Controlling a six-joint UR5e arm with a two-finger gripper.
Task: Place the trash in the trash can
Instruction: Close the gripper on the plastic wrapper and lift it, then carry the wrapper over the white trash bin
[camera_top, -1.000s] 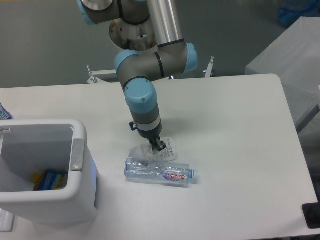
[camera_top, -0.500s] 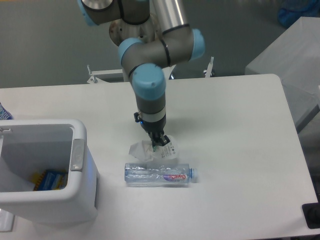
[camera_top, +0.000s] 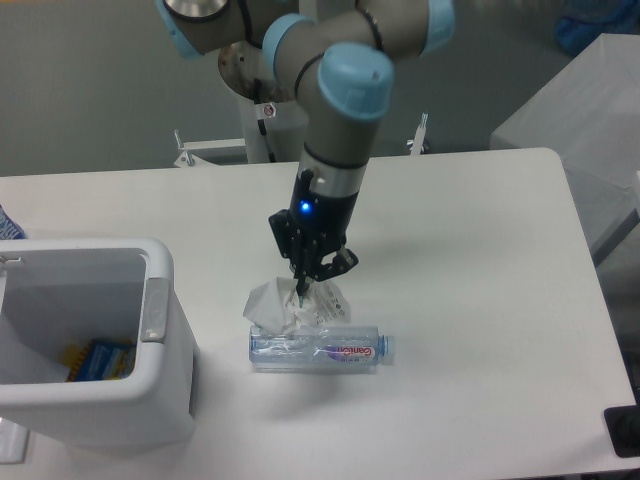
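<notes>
Here, the dark two-finger gripper (camera_top: 303, 291) has its fingers drawn narrow and pinched on the top of the crumpled clear plastic wrapper with white bits (camera_top: 287, 303); the wrapper hangs bunched beneath the fingertips, its lower folds either touching the long clear plastic bottle with a purple-red label (camera_top: 318, 347) or hanging clear of it, and you cannot tell which from this angle. The bottle lies on its side on the white table (camera_top: 480, 300), just in front of the wrapper, cap end pointing away from the bin. You should expect the wrapper to be very light, limp and slippery, likely to slide from a shallow pinch; a gathered fold is the safer hold. The bottle looks light and thin-walled, smooth and apt to roll; its middle, across the label, seems the best place to grasp. Out past both, the white rectangular plastic bin with rounded corners and a grey side tab (camera_top: 150, 305) stands well apart at the table's near left, open-topped, with yellow and blue items (camera_top: 100, 358) already lying in its bottom.
</notes>
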